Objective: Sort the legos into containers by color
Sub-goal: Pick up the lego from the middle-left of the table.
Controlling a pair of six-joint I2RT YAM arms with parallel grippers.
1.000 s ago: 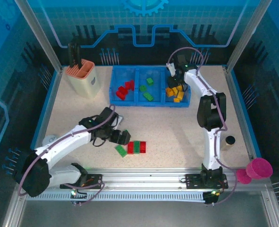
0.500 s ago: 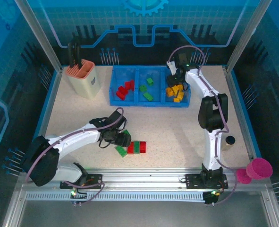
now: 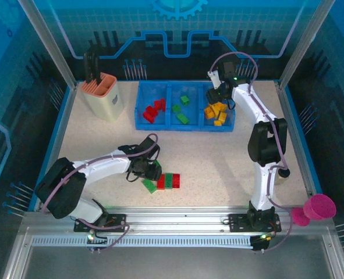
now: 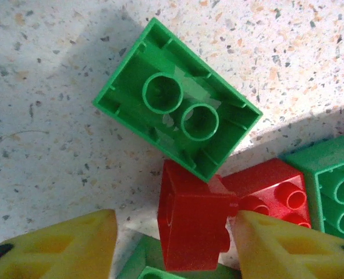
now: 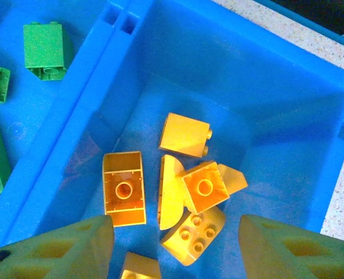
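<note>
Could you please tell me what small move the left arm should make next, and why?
Probably lower slightly and close the left gripper on the red brick. Its open fingers straddle that brick, which sits on the table beside an upside-down green brick, outside the blue tray.

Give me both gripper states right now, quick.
Left gripper: open, straddling a red lego, not clamped.
Right gripper: open, empty, above the orange-yellow legos in the tray.
</note>
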